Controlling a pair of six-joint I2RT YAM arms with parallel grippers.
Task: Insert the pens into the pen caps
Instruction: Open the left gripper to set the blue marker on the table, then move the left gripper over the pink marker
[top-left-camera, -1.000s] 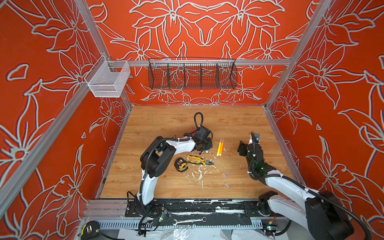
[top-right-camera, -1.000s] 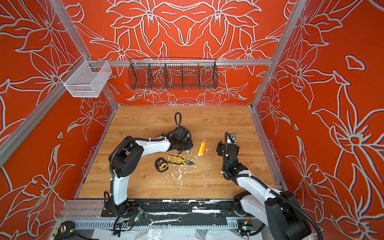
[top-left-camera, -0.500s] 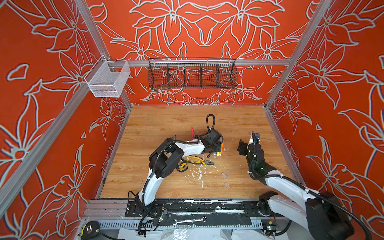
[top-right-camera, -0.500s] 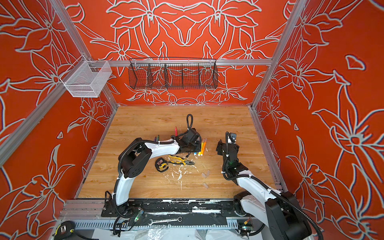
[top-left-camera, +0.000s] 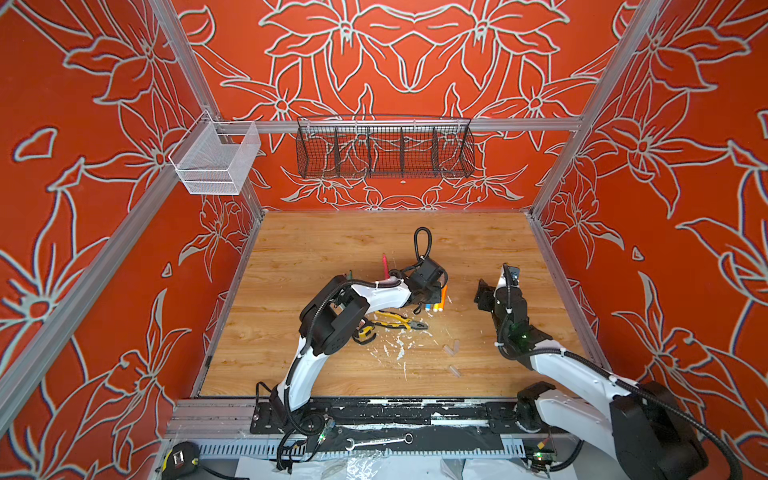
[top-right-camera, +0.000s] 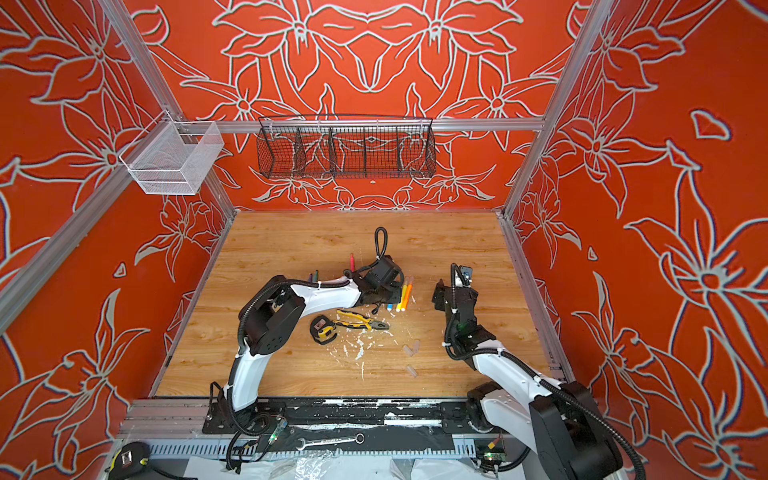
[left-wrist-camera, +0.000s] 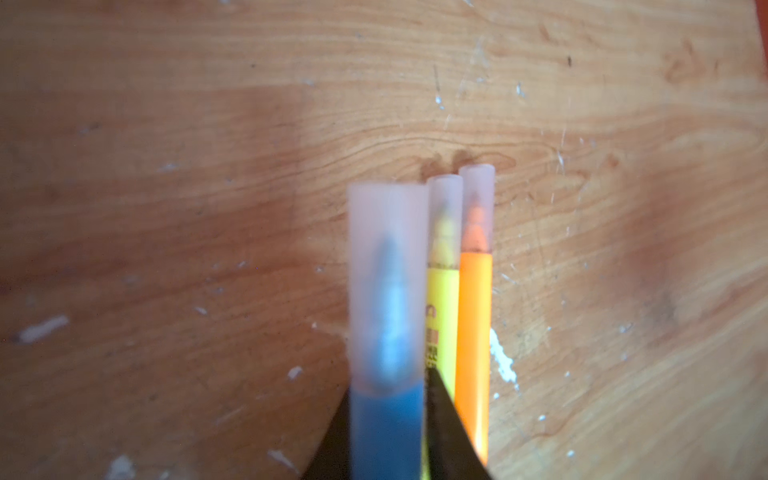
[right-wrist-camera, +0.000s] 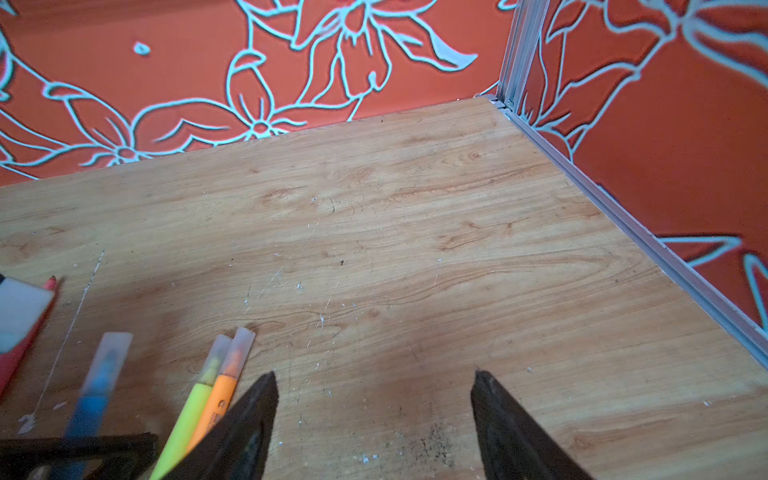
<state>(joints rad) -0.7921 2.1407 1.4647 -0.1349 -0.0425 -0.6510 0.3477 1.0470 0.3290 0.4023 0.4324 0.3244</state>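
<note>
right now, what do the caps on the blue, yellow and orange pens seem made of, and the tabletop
The caps: apparently frosted translucent plastic, matte; the blue pen, yellow pen and orange pen tips show dimly through them. The tabletop: printed-looking wood grain with low sheen, likely laminate, possibly veneer; scratched, with white flecks.

Blue pen (left-wrist-camera: 386, 432) blurred, barrel cut off; grip unclear.

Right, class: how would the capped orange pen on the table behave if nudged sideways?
The orange pen is a slim round tube lying flat, so it would probably roll. It lies close beside the yellow pen, so that would likely shift too. It looks rigid and light.
</note>
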